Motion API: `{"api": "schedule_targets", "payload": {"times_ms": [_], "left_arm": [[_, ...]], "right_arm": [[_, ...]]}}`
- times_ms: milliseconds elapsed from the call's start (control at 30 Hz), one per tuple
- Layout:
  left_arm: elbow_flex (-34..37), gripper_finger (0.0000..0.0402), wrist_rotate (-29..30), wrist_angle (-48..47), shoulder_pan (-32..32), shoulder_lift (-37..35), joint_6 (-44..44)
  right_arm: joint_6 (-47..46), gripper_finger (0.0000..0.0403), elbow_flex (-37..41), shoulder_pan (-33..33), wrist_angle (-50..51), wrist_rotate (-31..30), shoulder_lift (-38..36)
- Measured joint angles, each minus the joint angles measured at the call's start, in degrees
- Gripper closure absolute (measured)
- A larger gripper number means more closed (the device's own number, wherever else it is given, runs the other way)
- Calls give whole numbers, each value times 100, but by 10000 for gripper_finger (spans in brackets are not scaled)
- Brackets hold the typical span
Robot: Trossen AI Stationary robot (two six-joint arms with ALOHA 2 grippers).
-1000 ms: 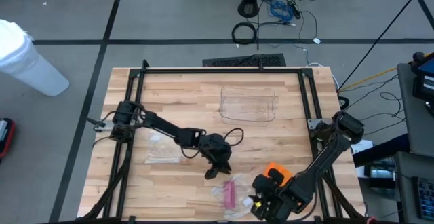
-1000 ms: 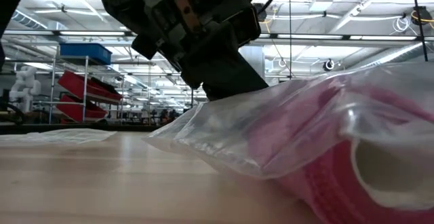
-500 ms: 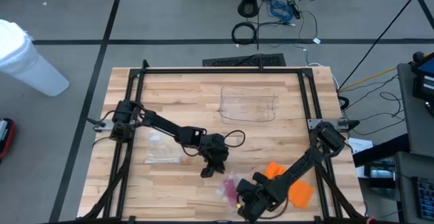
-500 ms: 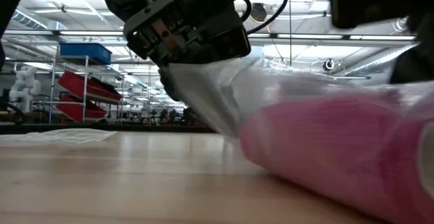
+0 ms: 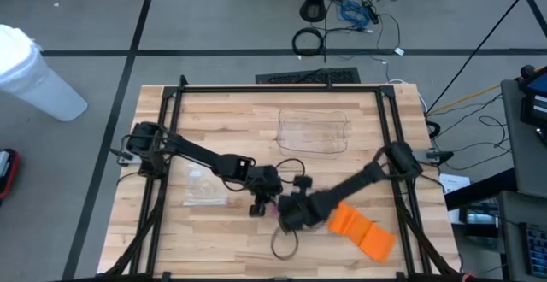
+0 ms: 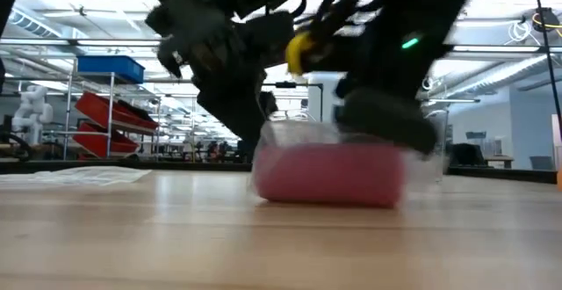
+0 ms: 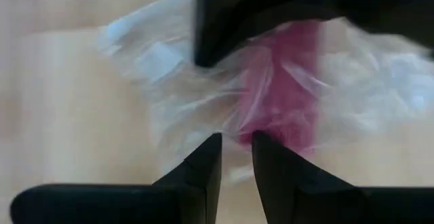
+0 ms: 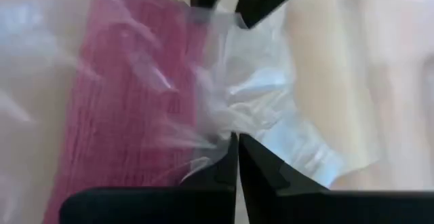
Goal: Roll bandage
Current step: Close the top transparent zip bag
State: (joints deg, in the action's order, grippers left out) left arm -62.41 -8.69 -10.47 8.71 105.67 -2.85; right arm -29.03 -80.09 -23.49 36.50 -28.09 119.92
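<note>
A pink bandage [image 6: 329, 174] lies inside a clear plastic bag [image 7: 156, 81] on the wooden table, a little near of its middle. In the high view both arms hide most of it. My left gripper [image 5: 261, 202] reaches in from the table's left and is part open over the bag [image 7: 235, 142]. My right gripper [image 5: 289, 217] comes from the right and is shut on the bag. The two grippers face each other across the bag, a short way apart. The bandage rests with its underside on the table. My left gripper holds nothing between its two parted fingers, right beside the pink bandage. The fingers slant down from the table's left. The bag lies on the table. My right gripper pinches a bunched fold of the bag's film [image 8: 227, 132] between its shut fingers, next to the bandage's side. It slants down from the table's right. The film is crumpled at the tips.
A flat orange thing [image 5: 363, 232] lies near the right arm, toward the near right. A small clear bag [image 5: 205, 188] lies at the left, and a clear plastic sheet or pouch [image 5: 313, 132] at the far middle. Black frame rails [image 5: 162, 188] run along both sides.
My right gripper has swung from the near right corner toward the table's middle, gone down, rolled and shut on the bag. The bag with the bandage has been drawn away from the near edge toward the middle. My left gripper stays part open and has tipped.
</note>
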Motion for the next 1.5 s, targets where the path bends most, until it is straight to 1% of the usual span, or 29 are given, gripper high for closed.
{"api": "schedule_targets", "payload": {"times_ms": [67,133,233,300,433,533,567,667,733,867,967,1067,1200,1267,1300,1367,1500], "left_arm": [[0,313,659,-319,-16,-137,60],[0,313,970,-545,-26,-247,59],[0,313,1000,-710,-7,-274,68],[0,313,912,-766,17,-260,41],[65,313,770,-787,125,-211,-130],[96,313,700,-717,292,-212,-304],[101,313,692,-711,355,-212,-395],[111,313,615,-620,594,-212,-668],[111,313,449,-424,773,-212,-732],[111,313,137,-93,1074,-210,-733],[111,313,133,-103,1161,-233,-733],[114,313,136,-191,1171,-384,-731],[114,313,144,-315,1154,-672,-505],[114,313,140,-293,1119,-885,-141],[114,313,145,-293,1112,-1011,53],[114,313,157,-209,1056,-1254,277],[111,313,190,-235,891,-1770,455]], "right_arm": [[227,402,2,206,22,-227,-8],[362,402,2,318,99,-412,-59],[453,402,4,341,211,-523,-233],[344,402,4,293,350,-523,-400],[-50,398,4,87,651,-596,-843],[-607,386,2,-102,918,-767,-1220],[-896,380,2,-151,991,-806,-1329],[-2262,363,2,-304,1205,-947,-1547],[-2766,351,-4,-404,1173,-829,-1564],[-3207,322,-4,-521,1264,-371,-1502],[-3412,291,101,-493,1325,-238,-1518],[-3554,252,309,-396,1349,-170,-1569],[-4010,204,855,-159,1301,21,-1675],[-4205,187,1296,-29,1087,124,-1764],[-4305,180,1537,6,780,120,-1844],[-4372,172,2084,68,-103,119,-2053],[-4266,172,3224,139,-2010,150,-2488]]}}
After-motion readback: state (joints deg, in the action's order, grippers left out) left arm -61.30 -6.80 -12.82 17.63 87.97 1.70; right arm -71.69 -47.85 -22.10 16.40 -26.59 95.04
